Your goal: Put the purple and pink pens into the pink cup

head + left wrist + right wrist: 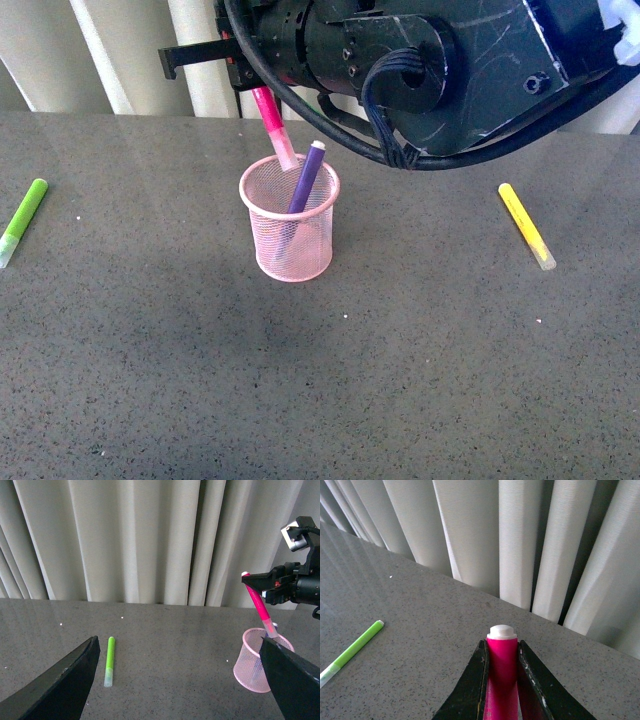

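Two pens are at the pink cup (316, 246) right now: the purple pen (305, 182) is in, leaning across the mesh with its pale top poking above the rim, and the pink pen (271, 122) hangs tilted over it, its pale lower tip dipping to the mouth at the far edge. The cup stands upright in the middle of the grey worktop (420, 360). The right pincer (503, 682) is clamped on the pink pen's upper end, both black fingers pressed to the barrel and the white end cap showing just past them. The left pincer (180, 690) is spread wide with nothing between its fingers, high over the worktop near the lime-green marker (109, 661), which lies flat. A yellow marker (526, 226) lies flat well off on the opposite side.
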`<state>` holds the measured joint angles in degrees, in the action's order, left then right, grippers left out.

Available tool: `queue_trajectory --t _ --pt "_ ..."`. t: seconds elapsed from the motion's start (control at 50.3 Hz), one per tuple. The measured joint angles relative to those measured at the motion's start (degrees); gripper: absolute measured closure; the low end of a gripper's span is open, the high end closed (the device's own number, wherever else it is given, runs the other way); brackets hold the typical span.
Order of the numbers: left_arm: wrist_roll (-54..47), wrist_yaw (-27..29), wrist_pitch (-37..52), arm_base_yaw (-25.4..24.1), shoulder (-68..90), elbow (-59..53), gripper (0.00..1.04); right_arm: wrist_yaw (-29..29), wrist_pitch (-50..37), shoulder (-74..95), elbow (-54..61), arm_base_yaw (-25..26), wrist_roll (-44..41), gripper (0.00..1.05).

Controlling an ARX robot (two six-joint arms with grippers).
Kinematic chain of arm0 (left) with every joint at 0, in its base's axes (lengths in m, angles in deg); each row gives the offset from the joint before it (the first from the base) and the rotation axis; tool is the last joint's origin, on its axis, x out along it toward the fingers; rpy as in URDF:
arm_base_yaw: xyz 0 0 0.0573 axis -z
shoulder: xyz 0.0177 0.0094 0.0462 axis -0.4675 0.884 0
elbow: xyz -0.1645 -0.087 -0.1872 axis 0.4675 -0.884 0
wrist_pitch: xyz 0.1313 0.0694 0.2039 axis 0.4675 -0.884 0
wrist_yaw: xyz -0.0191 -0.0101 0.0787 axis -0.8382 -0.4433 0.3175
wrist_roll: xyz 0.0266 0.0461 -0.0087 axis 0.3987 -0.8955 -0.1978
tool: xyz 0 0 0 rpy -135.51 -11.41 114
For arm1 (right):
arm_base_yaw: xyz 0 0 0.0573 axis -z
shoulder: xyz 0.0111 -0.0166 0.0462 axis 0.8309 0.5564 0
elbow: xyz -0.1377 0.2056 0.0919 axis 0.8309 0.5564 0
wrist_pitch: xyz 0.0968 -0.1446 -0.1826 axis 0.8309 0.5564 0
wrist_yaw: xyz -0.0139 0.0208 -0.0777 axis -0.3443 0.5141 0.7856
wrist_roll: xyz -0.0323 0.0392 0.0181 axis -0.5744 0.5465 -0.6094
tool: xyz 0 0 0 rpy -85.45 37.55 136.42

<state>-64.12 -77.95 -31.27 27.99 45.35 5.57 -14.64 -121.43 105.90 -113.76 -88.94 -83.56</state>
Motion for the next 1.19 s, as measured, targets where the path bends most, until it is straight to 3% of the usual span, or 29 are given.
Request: queue_trajectory --t 0.874,1.192 --pt "0.0 0.0 0.0 0.0 0.0 0.0 0.07 -0.1 -2.3 4.2 -1.2 -1.0 -1.5 0.93" --pt "0.0 0.0 0.0 0.0 0.0 0.0 0.07 0.1 -1.0 4.0 0.0 -1.1 0.3 0.44"
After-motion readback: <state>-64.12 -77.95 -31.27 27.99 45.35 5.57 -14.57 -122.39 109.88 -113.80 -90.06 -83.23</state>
